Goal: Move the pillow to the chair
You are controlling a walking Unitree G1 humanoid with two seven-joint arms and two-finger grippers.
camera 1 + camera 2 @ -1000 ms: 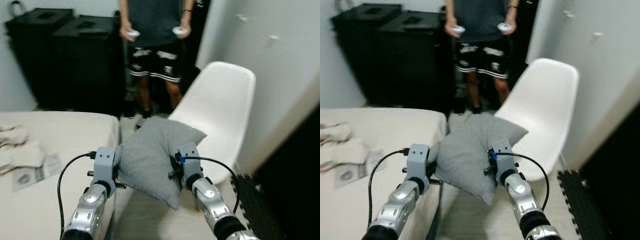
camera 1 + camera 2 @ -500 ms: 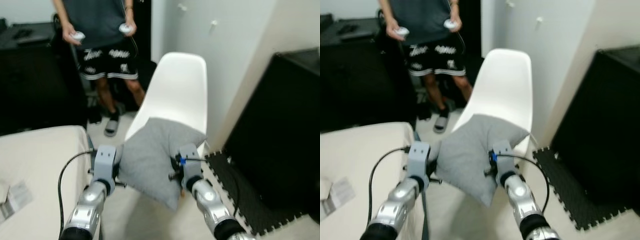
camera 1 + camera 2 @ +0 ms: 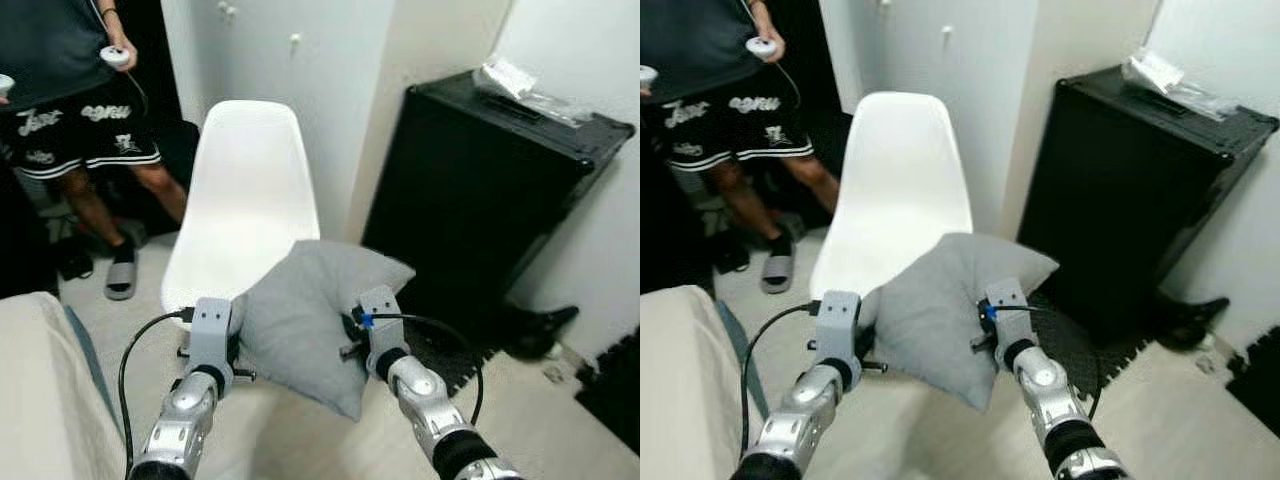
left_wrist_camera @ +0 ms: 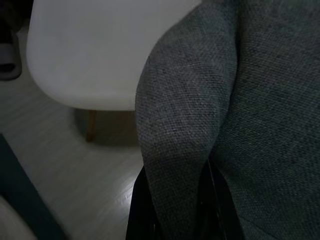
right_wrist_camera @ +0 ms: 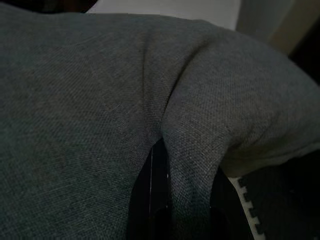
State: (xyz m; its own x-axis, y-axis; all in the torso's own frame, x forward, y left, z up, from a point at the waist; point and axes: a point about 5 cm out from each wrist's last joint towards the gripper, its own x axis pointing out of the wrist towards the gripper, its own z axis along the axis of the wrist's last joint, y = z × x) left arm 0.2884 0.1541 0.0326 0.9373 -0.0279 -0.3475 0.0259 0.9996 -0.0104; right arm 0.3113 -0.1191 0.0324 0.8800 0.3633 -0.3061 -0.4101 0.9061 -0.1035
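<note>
Left eye view: pillow (image 3: pixel 310 315) before chair (image 3: pixel 245 200); black cabinet (image 3: pixel 480 200) beside.

One grey pillow (image 3: pixel 305 310) and one white chair (image 3: pixel 243 195) are seen. One black cabinet (image 3: pixel 480 190) and one person (image 3: pixel 70 90) are counted.

Grey fabric pillow (image 3: pixel 305 320) tilted in the air, pinched on both sides, just before the white shell chair (image 3: pixel 245 190).

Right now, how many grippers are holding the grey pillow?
2. The left gripper pinches a fold at the pillow's left edge; the right gripper pinches a fold at its right edge. The pillow hangs between them before the white chair.
</note>
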